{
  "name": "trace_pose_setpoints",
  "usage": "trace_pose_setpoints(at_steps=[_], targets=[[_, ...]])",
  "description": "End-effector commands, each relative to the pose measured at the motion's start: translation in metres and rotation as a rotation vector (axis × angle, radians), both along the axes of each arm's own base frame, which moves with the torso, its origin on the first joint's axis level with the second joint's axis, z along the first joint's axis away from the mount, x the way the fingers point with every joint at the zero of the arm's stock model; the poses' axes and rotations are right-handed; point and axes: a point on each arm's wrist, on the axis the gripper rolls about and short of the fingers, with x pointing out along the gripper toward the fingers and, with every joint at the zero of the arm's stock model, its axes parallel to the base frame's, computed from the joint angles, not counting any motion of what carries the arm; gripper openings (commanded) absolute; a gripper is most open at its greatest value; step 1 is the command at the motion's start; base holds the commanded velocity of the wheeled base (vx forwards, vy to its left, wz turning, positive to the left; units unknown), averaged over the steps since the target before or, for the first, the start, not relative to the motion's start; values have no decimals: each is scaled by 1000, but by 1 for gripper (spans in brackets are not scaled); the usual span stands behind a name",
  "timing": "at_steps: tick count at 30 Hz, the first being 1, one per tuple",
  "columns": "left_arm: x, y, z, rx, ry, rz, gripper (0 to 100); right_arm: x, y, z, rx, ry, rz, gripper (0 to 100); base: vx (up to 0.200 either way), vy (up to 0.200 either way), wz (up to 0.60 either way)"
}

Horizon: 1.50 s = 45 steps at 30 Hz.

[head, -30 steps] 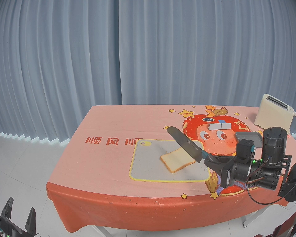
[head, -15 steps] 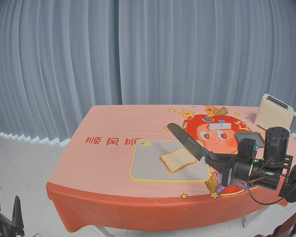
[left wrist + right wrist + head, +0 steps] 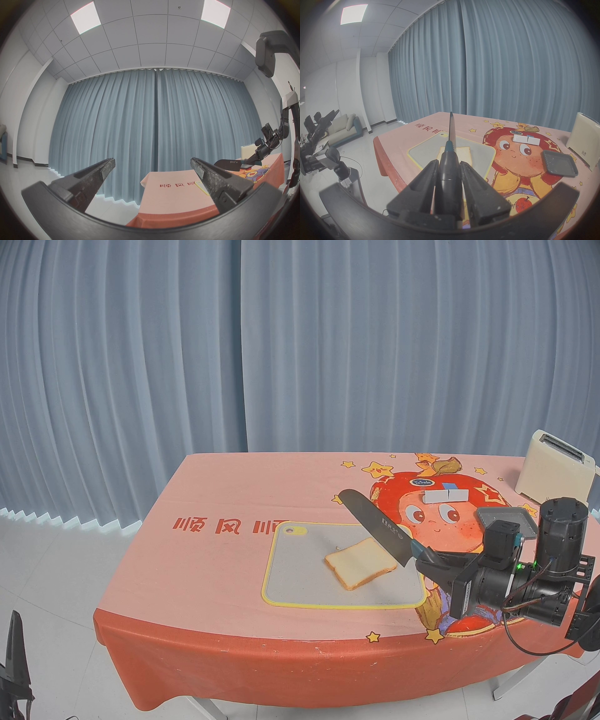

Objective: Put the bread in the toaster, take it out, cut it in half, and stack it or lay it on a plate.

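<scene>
The long black knife [image 3: 378, 526] over the pale square bread slice [image 3: 359, 565]
My right hand [image 3: 428, 564] pinches it; the blade stayed almost still, no cut yet.

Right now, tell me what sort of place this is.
Likely a robot test room staged as a kitchen, not a real one: a full-height curtain backs the wall, a tiled office ceiling with panel lights hangs overhead, and one clothed table carries a toaster and cutting board.
</scene>
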Motion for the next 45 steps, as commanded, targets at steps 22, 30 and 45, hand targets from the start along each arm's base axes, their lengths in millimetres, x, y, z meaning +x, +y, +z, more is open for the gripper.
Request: trace_pose_setpoints(at_steps=[22, 30, 45], targets=[[73, -5, 68, 56, 143, -178, 100, -2, 1, 6, 69, -55, -10, 0, 0, 0, 0], [112, -10, 83, 81, 228, -327, 100, 0, 3, 6, 65, -58, -21, 0, 0, 0, 0], [156, -21, 89, 55, 324, -525, 0, -3, 8, 3, 59, -45, 1, 0, 0, 0, 0]])
